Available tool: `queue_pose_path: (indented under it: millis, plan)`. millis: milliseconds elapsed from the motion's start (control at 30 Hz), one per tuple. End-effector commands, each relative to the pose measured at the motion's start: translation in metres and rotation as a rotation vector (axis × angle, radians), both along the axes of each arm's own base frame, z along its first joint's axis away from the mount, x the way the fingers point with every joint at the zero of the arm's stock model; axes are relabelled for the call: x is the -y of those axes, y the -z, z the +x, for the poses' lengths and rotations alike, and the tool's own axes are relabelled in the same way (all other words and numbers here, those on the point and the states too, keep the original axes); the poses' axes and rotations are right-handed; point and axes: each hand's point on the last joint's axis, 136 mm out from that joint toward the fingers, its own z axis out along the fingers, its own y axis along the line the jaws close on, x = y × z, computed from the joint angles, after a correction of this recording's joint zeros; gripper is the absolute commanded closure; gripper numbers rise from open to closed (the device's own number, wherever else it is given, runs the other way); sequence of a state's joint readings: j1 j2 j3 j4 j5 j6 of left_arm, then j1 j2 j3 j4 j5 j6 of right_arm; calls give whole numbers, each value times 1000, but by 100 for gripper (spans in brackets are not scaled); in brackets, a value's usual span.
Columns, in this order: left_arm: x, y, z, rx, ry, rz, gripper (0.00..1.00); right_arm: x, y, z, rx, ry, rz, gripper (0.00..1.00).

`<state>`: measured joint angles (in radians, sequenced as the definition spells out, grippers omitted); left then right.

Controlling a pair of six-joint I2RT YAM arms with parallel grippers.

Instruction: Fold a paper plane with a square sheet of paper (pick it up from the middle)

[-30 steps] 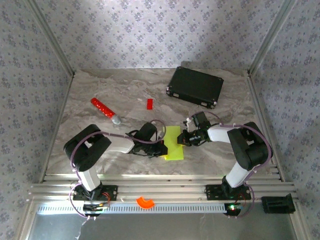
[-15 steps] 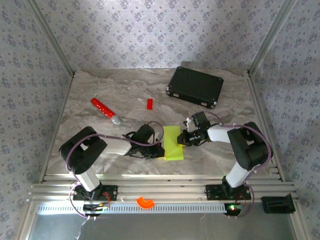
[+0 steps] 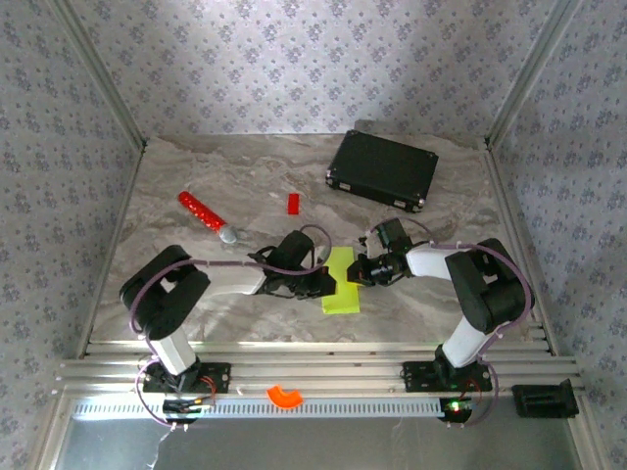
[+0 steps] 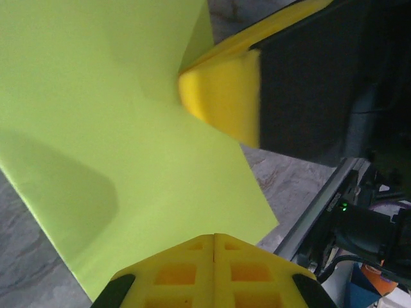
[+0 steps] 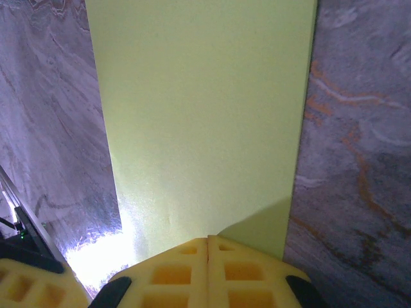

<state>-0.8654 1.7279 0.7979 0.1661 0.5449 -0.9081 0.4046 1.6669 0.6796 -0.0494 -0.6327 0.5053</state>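
The square sheet of paper (image 3: 341, 290), lime yellow-green, lies on the marbled counter (image 3: 255, 176) near the front middle, between the two arms. The left hand (image 3: 324, 285) has its fingers pressed together and reaches onto the sheet's left edge; in its wrist view, paper spreads out ahead of the fingertips. The right hand (image 3: 357, 273), also closed tight, meets the sheet's far right edge from the opposite side.

Bright, even overhead light; hard white glare on grey marbled tabletop (image 5: 96, 250) (right wrist), soft-focus, shadowed thin lime-green paper sheet (image 4: 128, 160).
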Motion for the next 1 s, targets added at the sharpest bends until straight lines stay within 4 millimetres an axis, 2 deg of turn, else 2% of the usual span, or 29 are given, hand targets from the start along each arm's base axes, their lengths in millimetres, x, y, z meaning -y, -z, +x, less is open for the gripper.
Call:
queue_pose_path:
  millis: [0,300,500,567,700,900,967]
  plan:
    - [-3,17,-12,-59,10,9,100,50,59,-32,-142,66,-294,100]
    - [-35,50,-37,-121,5,95,100,50,59,-32,-143,65,-295,100]
    - [-60,52,-54,-112,43,173,100,51,59,-32,-145,67,-298,100]
    - [-64,48,-56,-96,59,186,100,51,59,-32,-144,67,-298,100]
    - [-59,32,-52,-54,77,162,100,51,59,-31,-142,69,-300,100]
    - [-29,-15,-22,56,24,40,100,51,59,-31,-140,71,-301,100]
    - [-16,-23,-15,62,25,-5,100,51,59,-32,-142,69,-302,100]
